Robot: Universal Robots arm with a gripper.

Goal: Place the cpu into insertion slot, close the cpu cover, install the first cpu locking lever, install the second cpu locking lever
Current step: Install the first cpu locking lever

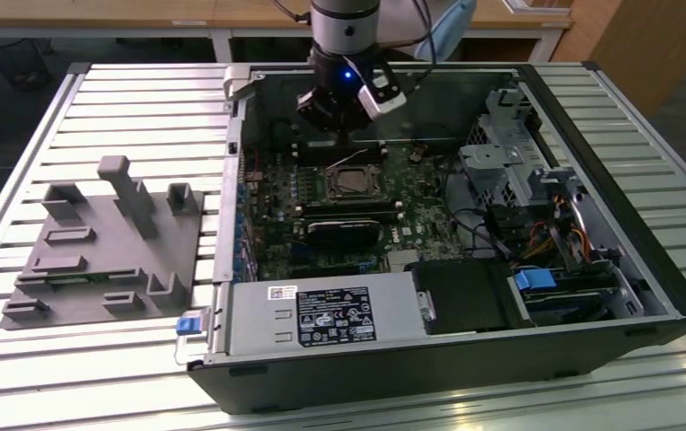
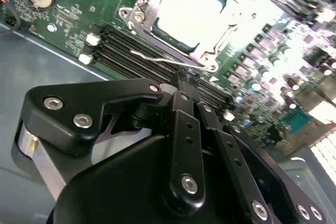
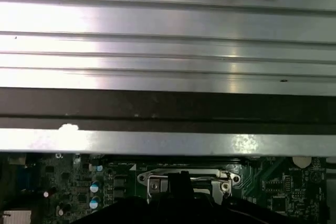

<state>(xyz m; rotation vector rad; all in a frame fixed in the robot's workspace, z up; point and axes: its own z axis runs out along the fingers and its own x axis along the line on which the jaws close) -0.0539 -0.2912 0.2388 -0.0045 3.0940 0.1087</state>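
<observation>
The cpu [image 1: 349, 184] lies in the insertion slot [image 1: 326, 177] on the green board inside the open computer case; in the second wrist view its top [image 2: 191, 11] glares white. The cpu cover [image 2: 143, 9] lies flat around it as a silvery frame. A thin wire locking lever [image 2: 157, 58] runs along the socket's edge beside the memory slots. My gripper [image 1: 340, 144] hangs just behind the socket in the exterior view. Its black fingertips [image 2: 181, 80] are drawn together right at that lever wire. They do not pinch the wire. The socket [image 3: 184, 178] also appears in the first wrist view.
A grey fixture block [image 1: 103, 242] sits on the slatted table at the exterior view's left. Inside the case are a black block [image 1: 343, 232] near the socket, a power supply [image 1: 319, 314], a drive cage [image 1: 517, 162] and cables [image 1: 558, 238]. The case wall [image 3: 168, 51] stands close behind the socket.
</observation>
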